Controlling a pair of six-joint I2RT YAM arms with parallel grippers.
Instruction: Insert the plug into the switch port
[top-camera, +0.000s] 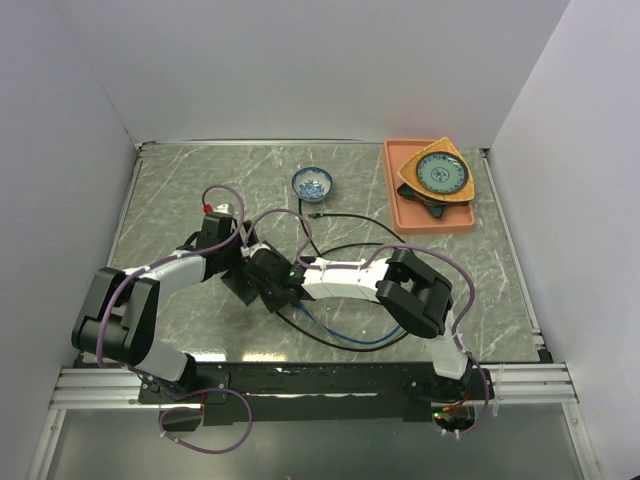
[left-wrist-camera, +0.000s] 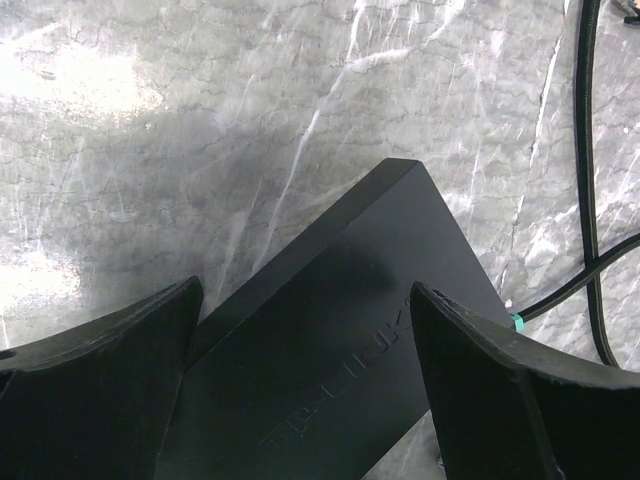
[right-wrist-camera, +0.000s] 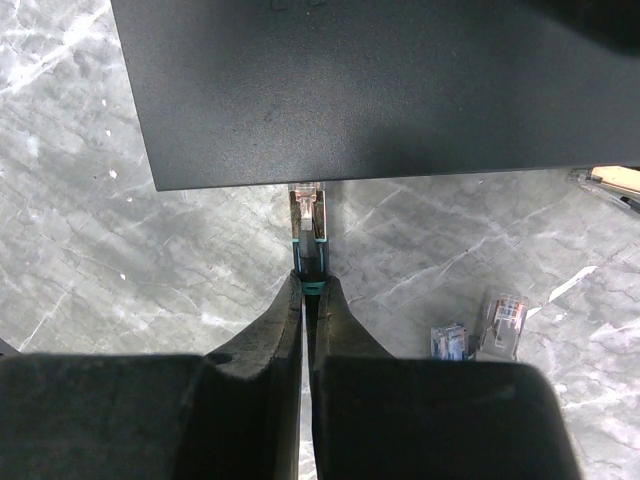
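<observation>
Right gripper (right-wrist-camera: 305, 285) pinched shut on clear plastic plug (right-wrist-camera: 307, 215), long axis aimed straight at flat matte-black switch box (right-wrist-camera: 370, 90) just left of it, tip at its edge; left gripper (left-wrist-camera: 305, 300) spread wide astride the box.

The top view looks down from behind the near edge; both wrist views share, close up, the flat matte-black rectangular box (right-wrist-camera: 380, 90).

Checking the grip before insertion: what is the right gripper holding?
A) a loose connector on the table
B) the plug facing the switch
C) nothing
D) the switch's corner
B: the right gripper is shut on the plug, tip at the switch edge.
</observation>
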